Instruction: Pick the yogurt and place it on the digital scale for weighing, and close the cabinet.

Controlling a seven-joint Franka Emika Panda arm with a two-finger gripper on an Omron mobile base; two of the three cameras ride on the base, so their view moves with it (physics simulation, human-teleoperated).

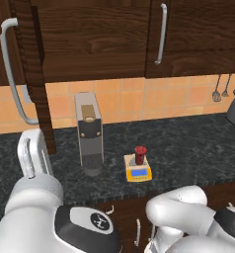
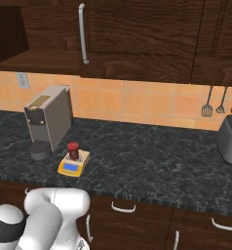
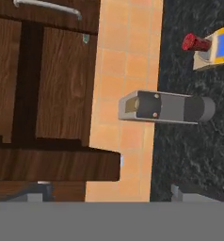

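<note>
Dark speckled stone makes up the counter (image 2: 152,156), backed by an orange tiled wall (image 2: 137,105) under the dark brown wood cabinet (image 1: 95,42). One cabinet door (image 1: 38,74) at the left stands swung out toward the robot, edge-on in the left base view, its long silver handle (image 1: 8,69) curving off the near face; the other doors sit flat and shut.

From the hand camera, which is rolled on its side, the gripper (image 3: 109,195) shows as two grey finger tips (image 3: 38,192) low in the frame, set well apart, so the jaws stand spread with nothing between them. Just ahead of the jaws lies the dark edge of the open door, with the cabinet front beyond it.

Far ahead and off to one side of the jaws, the yogurt (image 1: 139,154) stands upright on the grey plate of the digital scale (image 1: 137,169), long axis vertical, wider red top upward. A tall grey coffee machine (image 1: 89,132) stands near the scale, between it and the open door, closer to the jaws. Bare counter stretches away on the scale's other side toward hanging utensils (image 2: 208,108) and a grey toaster (image 2: 230,136) at the far end.
</note>
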